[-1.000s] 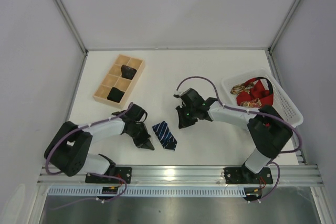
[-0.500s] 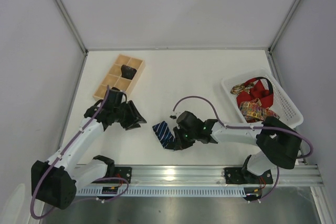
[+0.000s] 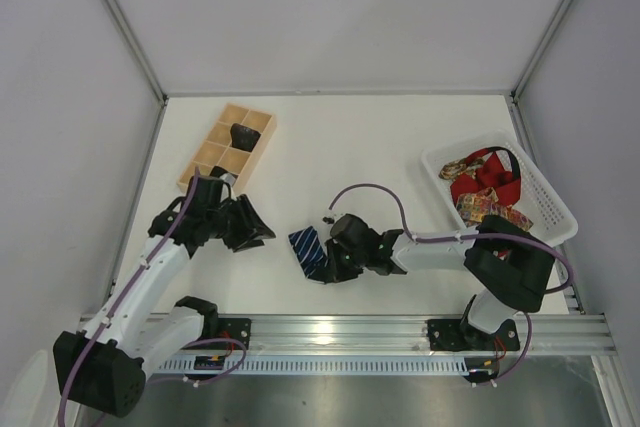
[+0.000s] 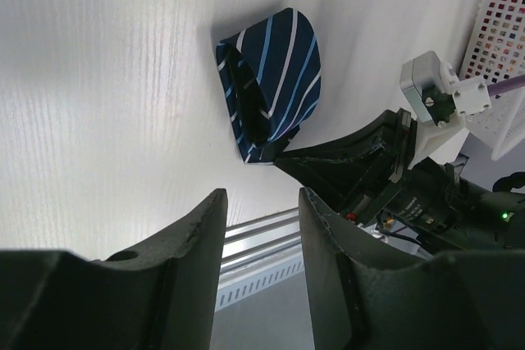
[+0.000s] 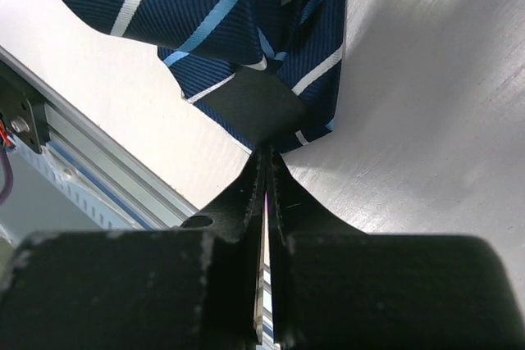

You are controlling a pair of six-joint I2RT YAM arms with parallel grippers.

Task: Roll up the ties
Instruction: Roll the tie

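A rolled navy tie with pale diagonal stripes (image 3: 308, 250) lies on the white table near the front middle. It shows in the left wrist view (image 4: 271, 79) and fills the top of the right wrist view (image 5: 213, 22). My right gripper (image 3: 331, 265) is shut on the tie's near edge, its fingertips (image 5: 283, 190) pinching the fabric. My left gripper (image 3: 252, 227) is open and empty, to the left of the tie and apart from it. Two dark rolled ties (image 3: 243, 136) sit in a wooden divided box (image 3: 262, 123). Red and gold-patterned ties (image 3: 484, 187) lie in a white basket (image 3: 548, 187).
The wooden box stands at the back left, partly hidden by my left arm. The white basket stands at the right edge. The metal rail (image 3: 340, 329) runs along the table's near edge, close in front of the tie. Purple cables loop over both arms.
My right gripper swung from the table's middle down to the tie and closed on its edge. My left gripper rose from beside the tie, moved back left and now hovers open.
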